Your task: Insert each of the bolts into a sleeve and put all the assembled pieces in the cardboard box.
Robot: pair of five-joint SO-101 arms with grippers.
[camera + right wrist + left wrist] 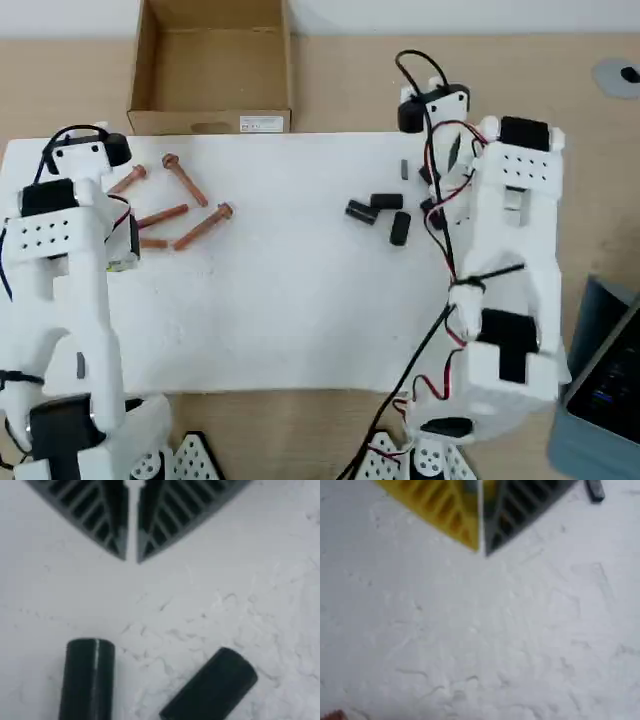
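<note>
Two bystanders noted: a grey boxy device (605, 380) at the table's right edge and a grey round disc (617, 75) beyond it. The open brown cardboard box (180, 120) touches the white foam mat's (280, 310) far edge. Slim rust-brown metal bolts (185, 180) lie scattered near my left gripper (481, 547). Short black cylindrical sleeves (362, 212) lie beside my right gripper (131, 557). Both grippers are clenched, empty.

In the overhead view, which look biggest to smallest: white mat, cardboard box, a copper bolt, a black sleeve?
1. white mat
2. cardboard box
3. bolt
4. sleeve, shorter than the bolt, though thicker
</note>
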